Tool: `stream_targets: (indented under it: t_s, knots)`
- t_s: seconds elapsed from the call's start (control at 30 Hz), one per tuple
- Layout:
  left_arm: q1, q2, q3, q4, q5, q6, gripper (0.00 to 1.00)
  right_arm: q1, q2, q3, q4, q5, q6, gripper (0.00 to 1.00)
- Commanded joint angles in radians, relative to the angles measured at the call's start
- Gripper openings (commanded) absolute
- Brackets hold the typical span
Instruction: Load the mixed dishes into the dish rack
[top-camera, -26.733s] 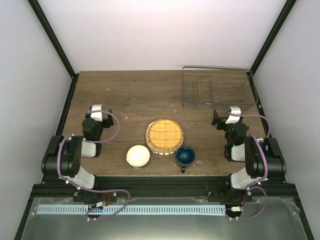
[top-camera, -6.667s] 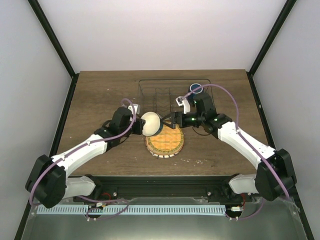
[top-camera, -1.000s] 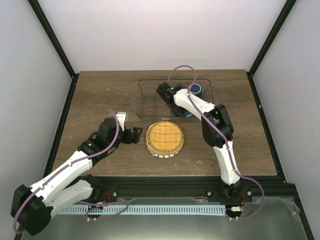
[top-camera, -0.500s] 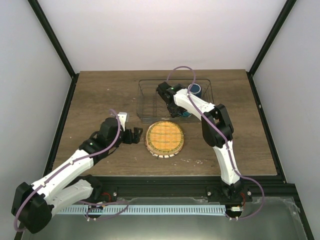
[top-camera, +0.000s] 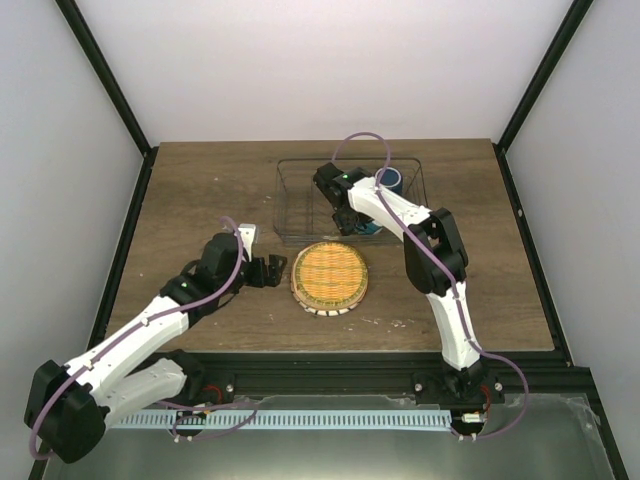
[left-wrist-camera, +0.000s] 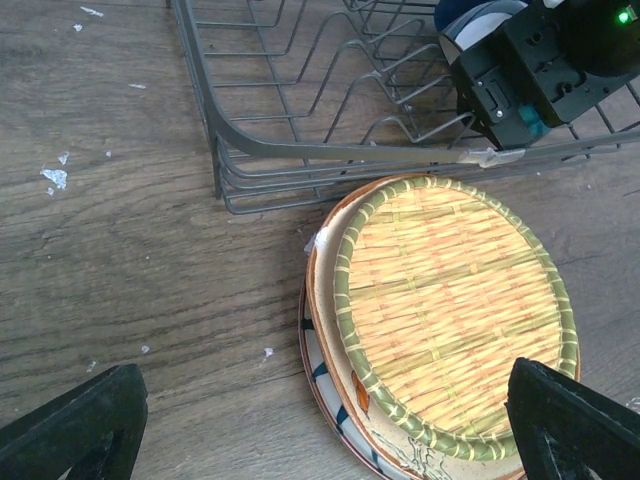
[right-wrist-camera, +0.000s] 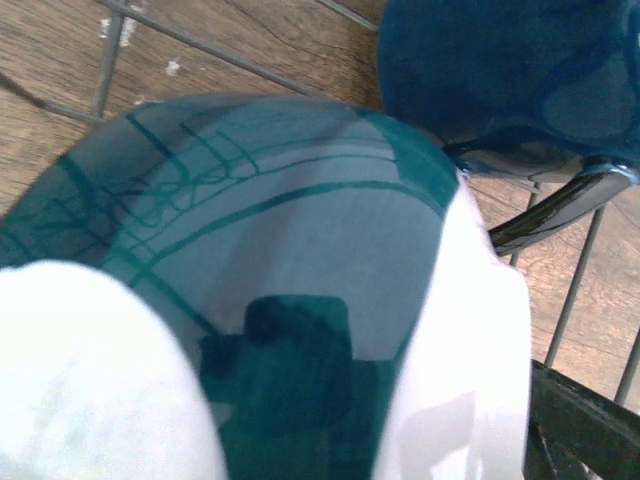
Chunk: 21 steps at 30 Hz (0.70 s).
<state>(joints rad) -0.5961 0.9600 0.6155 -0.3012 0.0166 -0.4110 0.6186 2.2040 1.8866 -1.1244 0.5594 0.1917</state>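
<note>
The wire dish rack (top-camera: 345, 198) (left-wrist-camera: 300, 150) stands at the back middle of the table. Inside it the dark blue mug (top-camera: 390, 180) (right-wrist-camera: 510, 70) sits at the right end. A bowl (top-camera: 369, 228) (right-wrist-camera: 300, 250) with a glossy teal outside rests beside it. My right gripper (top-camera: 345, 217) reaches into the rack at the bowl with its jaws open; only one finger (right-wrist-camera: 585, 430) shows, the bowl hiding the other. The yellow-orange woven plate (top-camera: 330, 274) (left-wrist-camera: 450, 310) lies on the cream plate (left-wrist-camera: 345, 385) in front of the rack. My left gripper (top-camera: 277, 269) (left-wrist-camera: 325, 372) hangs open and empty just left of the stack.
A third plate with a blue-marked rim (left-wrist-camera: 318, 372) lies under the stack. The right arm's black wrist (left-wrist-camera: 540, 70) sits over the rack's near rail. Bare wood lies left of the rack (top-camera: 210, 190) and right of the plates (top-camera: 460, 280).
The right gripper's jaws have opened wide around the bowl in the rack. The left gripper has crept slightly right toward the plates.
</note>
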Motion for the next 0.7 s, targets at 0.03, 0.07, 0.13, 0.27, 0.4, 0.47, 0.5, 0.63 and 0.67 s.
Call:
stream_targets:
  t_s: [0.03, 0.07, 0.13, 0.27, 0.4, 0.47, 0.5, 0.63, 0.67]
  knots:
    - [0.003, 0.005, 0.036, -0.014, 0.018, 0.006, 1.00, 0.018, -0.042, -0.003, 0.028, -0.075, -0.042, 1.00]
    - [0.003, 0.006, 0.037, -0.015, 0.020, 0.006, 1.00, 0.019, -0.048, -0.006, 0.038, -0.088, -0.049, 1.00]
    - [0.003, 0.005, 0.040, -0.022, 0.020, 0.005, 1.00, 0.022, -0.060, -0.012, 0.050, -0.112, -0.057, 1.00]
    - [0.003, 0.008, 0.046, -0.036, 0.022, 0.008, 1.00, 0.026, -0.077, -0.017, 0.060, -0.144, -0.068, 1.00]
    - [0.004, 0.012, 0.051, -0.043, 0.022, 0.010, 1.00, 0.032, -0.084, -0.016, 0.055, -0.164, -0.077, 1.00]
    - [0.003, 0.018, 0.055, -0.048, 0.024, 0.011, 1.00, 0.035, -0.089, -0.018, 0.051, -0.167, -0.079, 1.00]
    - [0.003, 0.020, 0.057, -0.049, 0.026, 0.012, 1.00, 0.036, -0.091, -0.018, 0.049, -0.169, -0.079, 1.00]
    - [0.002, 0.025, 0.064, -0.056, 0.029, 0.014, 1.00, 0.039, -0.107, -0.022, 0.041, -0.175, -0.079, 1.00]
    - [0.003, 0.026, 0.065, -0.057, 0.029, 0.014, 1.00, 0.041, -0.112, -0.025, 0.038, -0.177, -0.080, 1.00]
